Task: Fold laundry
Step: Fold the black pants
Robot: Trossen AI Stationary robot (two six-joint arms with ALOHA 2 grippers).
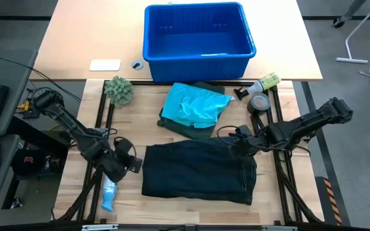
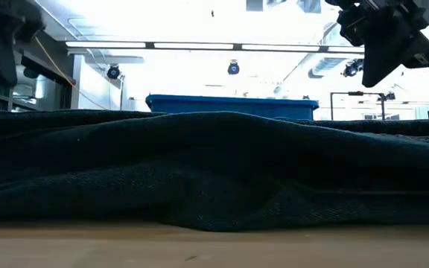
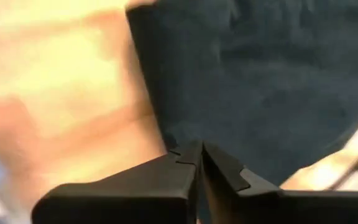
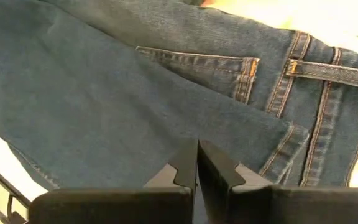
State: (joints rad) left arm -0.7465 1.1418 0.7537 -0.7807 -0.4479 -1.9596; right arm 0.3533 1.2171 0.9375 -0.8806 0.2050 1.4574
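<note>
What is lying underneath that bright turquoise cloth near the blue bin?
The turquoise cloth lies on a dark green garment, whose edges stick out around it. How much of that garment there is, or anything else beneath, is covered.

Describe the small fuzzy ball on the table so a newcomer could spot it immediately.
Start at the blue bin at the table's far side. Just off its near left corner sits the fuzzy grey-green ball, left of the turquoise garment. It alone is round and tufted, not flat cloth.

Dark cloth (image 2: 214,171) lies rumpled across the table's near edge (image 2: 214,249), filling the view's width. Behind it, the blue bin's (image 2: 232,104) rim shows. The right gripper (image 2: 393,45) hangs above, fingers together.
</note>
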